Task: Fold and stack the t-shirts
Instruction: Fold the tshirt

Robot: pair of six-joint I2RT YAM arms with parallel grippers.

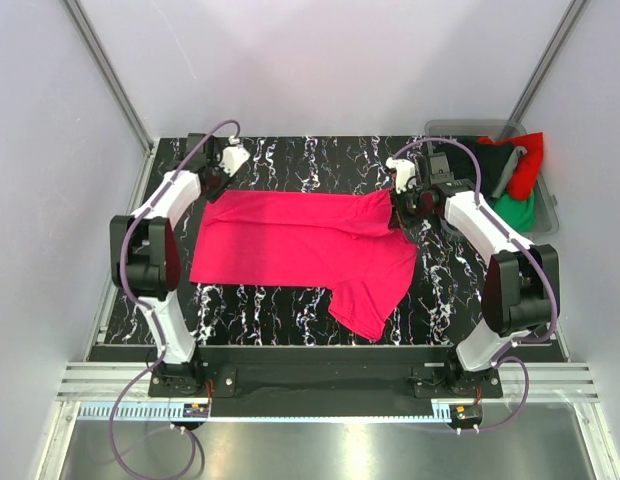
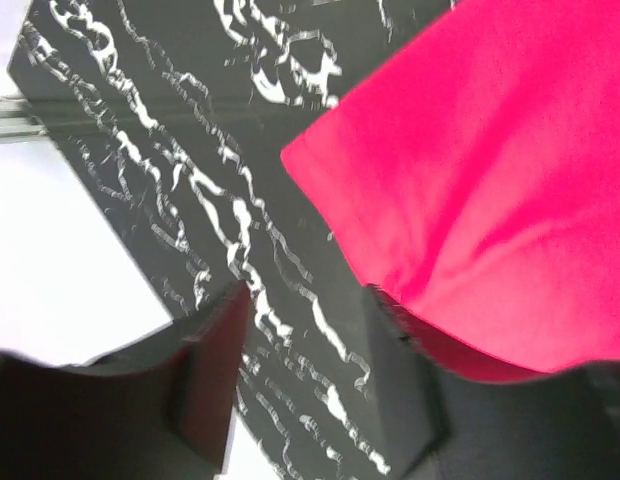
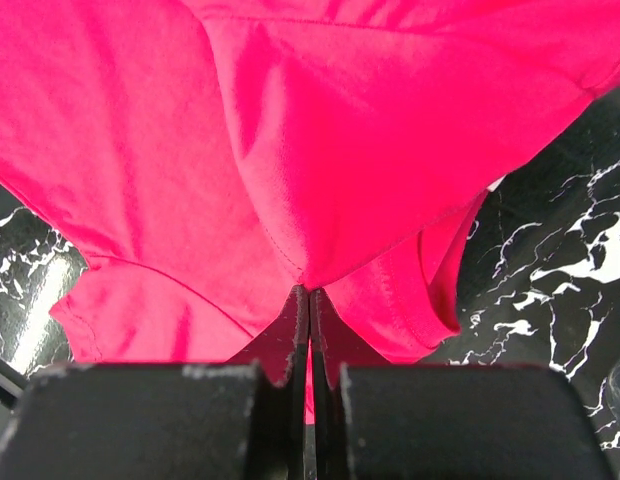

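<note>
A crimson-pink t-shirt point(image 1: 300, 245) lies spread on the black marble table point(image 1: 290, 155), one sleeve pointing toward the near edge. My right gripper point(image 1: 400, 208) is shut on the shirt's far right edge; in the right wrist view the closed gripper point(image 3: 308, 297) pinches a bunched fold of pink cloth point(image 3: 340, 130) and lifts it slightly. My left gripper point(image 1: 212, 186) is open at the shirt's far left corner. In the left wrist view it point(image 2: 305, 350) stands over bare marble, and its right finger point(image 2: 405, 385) hangs over the edge of the pink shirt point(image 2: 490, 170).
A grey plastic bin point(image 1: 460, 128) stands at the back right, holding a red tee point(image 1: 531, 163), a black one point(image 1: 493, 162) and a green one point(image 1: 517, 211). White walls close in the table. The table's left edge shows in the left wrist view point(image 2: 80, 180).
</note>
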